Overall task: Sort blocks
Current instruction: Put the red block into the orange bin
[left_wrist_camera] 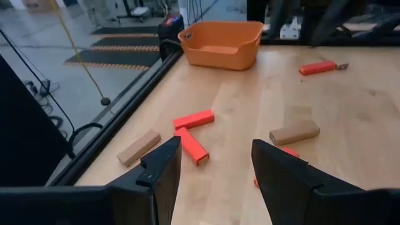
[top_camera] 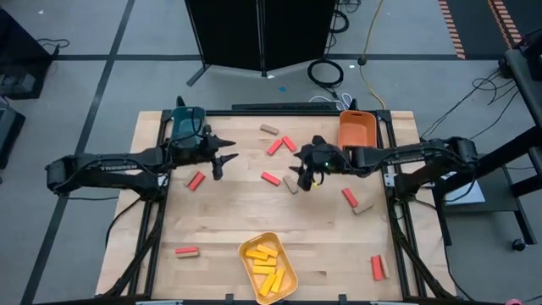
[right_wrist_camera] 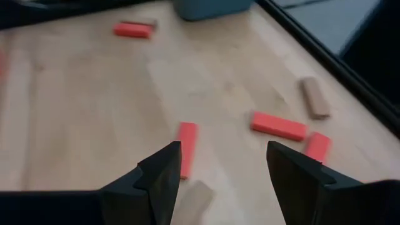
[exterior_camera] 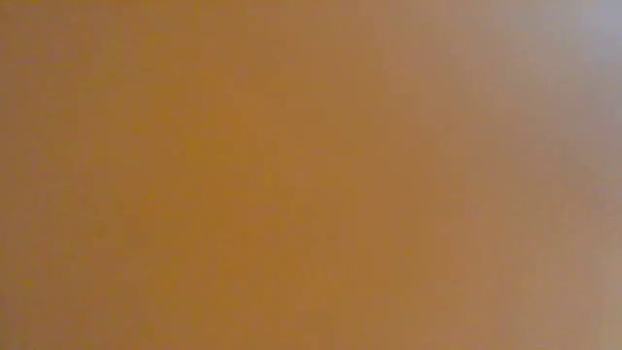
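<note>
Red blocks [top_camera: 271,178] and tan wood blocks [top_camera: 269,130] lie flat and scattered on the wooden table [top_camera: 229,220]. Several yellow blocks [top_camera: 264,263] lie in the yellow tray [top_camera: 288,254] near the front edge. My left gripper [top_camera: 227,158] [left_wrist_camera: 215,162] hovers open at centre left, beside the teal tray [top_camera: 188,123], with nothing between its fingers. My right gripper [top_camera: 298,165] [right_wrist_camera: 222,165] hovers open at centre right, above a red block [right_wrist_camera: 186,140] and a tan block [right_wrist_camera: 194,200], touching neither. The low view shows only an orange-brown blur.
The orange tray [top_camera: 357,129] [left_wrist_camera: 222,44] stands at the far right corner and the teal tray [right_wrist_camera: 209,7] at the far left. More red blocks lie near the left front [top_camera: 186,252] and right front [top_camera: 377,268]. Black frame rails edge the table.
</note>
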{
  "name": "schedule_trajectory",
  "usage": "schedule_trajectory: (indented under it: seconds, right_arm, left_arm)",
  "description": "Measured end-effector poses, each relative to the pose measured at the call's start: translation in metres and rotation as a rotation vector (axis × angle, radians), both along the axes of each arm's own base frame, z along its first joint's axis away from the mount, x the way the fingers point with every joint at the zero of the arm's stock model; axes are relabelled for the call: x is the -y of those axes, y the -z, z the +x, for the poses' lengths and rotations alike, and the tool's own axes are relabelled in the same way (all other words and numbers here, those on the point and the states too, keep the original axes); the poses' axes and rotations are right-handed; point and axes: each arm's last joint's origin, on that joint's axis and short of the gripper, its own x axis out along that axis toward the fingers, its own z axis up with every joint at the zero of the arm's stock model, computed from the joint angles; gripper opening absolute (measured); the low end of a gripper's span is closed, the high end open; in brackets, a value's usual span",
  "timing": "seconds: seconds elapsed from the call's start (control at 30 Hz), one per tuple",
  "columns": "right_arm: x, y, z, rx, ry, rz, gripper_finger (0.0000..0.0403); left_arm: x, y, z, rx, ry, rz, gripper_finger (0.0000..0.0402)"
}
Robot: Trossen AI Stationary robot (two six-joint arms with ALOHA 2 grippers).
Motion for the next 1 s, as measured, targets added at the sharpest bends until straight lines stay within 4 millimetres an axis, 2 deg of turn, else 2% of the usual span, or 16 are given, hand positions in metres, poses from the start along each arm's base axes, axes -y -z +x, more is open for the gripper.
schedule_trajectory:
  seconds: [0.13, 0.27, 0.4, 0.53, 0.67, 0.83, 1.0]
  right_arm:
    - [0.007, 0.003, -0.003, -0.032, 0.037, 0.020, 0.0201]
    - [0.006, 0.014, -0.013, -0.162, 0.101, 0.104, 0.0201]
    - [0.005, 0.025, -0.026, -0.283, 0.230, 0.231, 0.0201]
    - [0.002, 0.033, -0.042, -0.420, 0.370, 0.359, 0.0201]
    - [-0.005, 0.038, -0.056, -0.539, 0.478, 0.404, 0.0201]
    - [-0.009, 0.040, -0.065, -0.631, 0.510, 0.435, 0.0201]
    - [-0.010, 0.041, -0.069, -0.660, 0.573, 0.496, 0.0201]
  left_arm:
    - [-0.001, 0.002, -0.001, 0.009, -0.006, 0.004, 0.0191]
    - [0.001, -0.002, 0.001, 0.055, 0.063, 0.003, 0.0191]
    - [0.003, -0.006, 0.002, 0.098, 0.165, 0.017, 0.0191]
    - [0.003, -0.013, 0.004, 0.169, 0.171, 0.048, 0.0191]
    - [0.000, -0.018, 0.009, 0.251, 0.171, 0.077, 0.0191]
    - [-0.013, -0.012, 0.018, 0.289, 0.131, 0.053, 0.0191]
    - [-0.037, 0.001, 0.017, 0.251, 0.122, 0.027, 0.0191]
